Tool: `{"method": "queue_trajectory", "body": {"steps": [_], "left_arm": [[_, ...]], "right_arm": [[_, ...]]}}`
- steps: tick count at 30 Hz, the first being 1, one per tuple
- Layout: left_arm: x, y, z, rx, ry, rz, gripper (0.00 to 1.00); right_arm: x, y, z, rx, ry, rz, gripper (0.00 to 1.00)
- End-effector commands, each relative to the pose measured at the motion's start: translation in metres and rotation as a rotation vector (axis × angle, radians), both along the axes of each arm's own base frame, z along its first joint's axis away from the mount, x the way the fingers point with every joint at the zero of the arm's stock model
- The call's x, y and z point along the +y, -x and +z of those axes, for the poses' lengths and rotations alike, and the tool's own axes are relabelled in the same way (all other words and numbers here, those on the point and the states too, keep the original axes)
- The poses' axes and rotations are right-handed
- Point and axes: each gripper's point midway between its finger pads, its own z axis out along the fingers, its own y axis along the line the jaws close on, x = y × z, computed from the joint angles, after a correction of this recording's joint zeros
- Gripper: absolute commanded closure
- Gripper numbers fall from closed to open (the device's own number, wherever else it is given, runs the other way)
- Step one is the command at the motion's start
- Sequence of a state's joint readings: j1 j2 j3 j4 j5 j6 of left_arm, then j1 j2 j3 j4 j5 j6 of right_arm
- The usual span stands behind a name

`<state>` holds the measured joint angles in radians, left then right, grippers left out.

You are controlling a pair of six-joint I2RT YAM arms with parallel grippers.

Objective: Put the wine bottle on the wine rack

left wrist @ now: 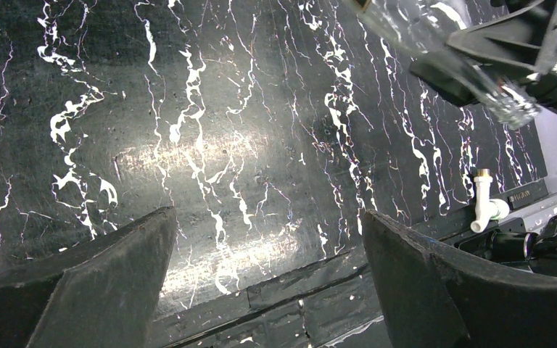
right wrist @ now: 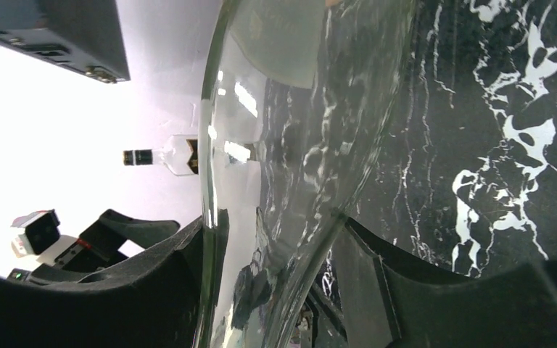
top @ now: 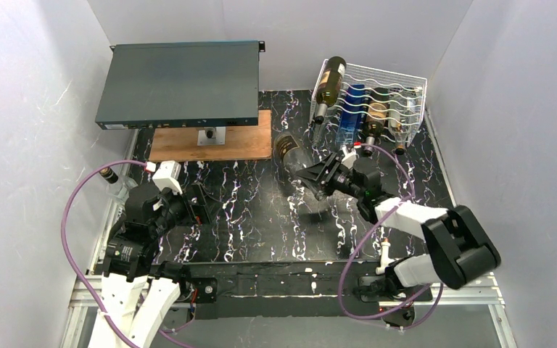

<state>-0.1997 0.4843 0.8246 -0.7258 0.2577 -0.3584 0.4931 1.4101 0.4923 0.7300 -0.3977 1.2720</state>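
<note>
clearly the right pincer [top: 314,176] clamps the wine bottle [top: 289,149], its long axis slanting far-left; the wine rack [top: 400,82] stands just beyond, on that arm's side; the left pincer [top: 202,204] gapes wide, holding nothing.

**Middle of the desk [top: 254,217] open, front of the wine rack [top: 406,78] crowded**

The desk lies bare between the two arms, a free lane from either side; the left gripper [left wrist: 268,246] holds its fingers [left wrist: 101,290] wide apart over this bare marble; at the far left the dark flat box [top: 181,83] on its wooden board [top: 243,141] closes the corner; the wine rack fills the far right corner; necks of stored bottles [top: 375,119] stick out of its front toward the arms; the right gripper [top: 313,174], clamped around the wine bottle [top: 290,151], hangs just before the rack's left end, where a dark bottle [top: 330,85] leans.
</note>
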Motion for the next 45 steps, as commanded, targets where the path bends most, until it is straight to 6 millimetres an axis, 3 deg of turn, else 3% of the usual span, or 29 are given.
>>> {"method": "queue_trajectory", "body": {"steps": [1,10,30,36,45], "left_arm": [[0.0,0.0,-0.001,-0.008,-0.006,-0.009,0.01],[-0.002,0.0,-0.001,-0.003,-0.004,-0.019,0.01],[-0.001,0.001,0.0,-0.013,-0.003,-0.015,0.01],[-0.001,0.002,0.001,-0.017,-0.002,-0.014,0.01],[0.0,0.001,0.001,-0.018,-0.005,-0.008,0.01]], "right_arm": [[-0.014,-0.002,0.107,-0.37,-0.115,-0.044,0.99],[-0.064,0.0,0.142,-0.368,-0.162,-0.208,0.99],[-0.078,-0.013,0.24,-0.511,-0.253,-0.151,0.99],[-0.092,-0.035,0.262,-0.573,-0.25,-0.205,0.99],[-0.125,-0.088,0.265,-0.609,-0.225,-0.332,0.99]]}}
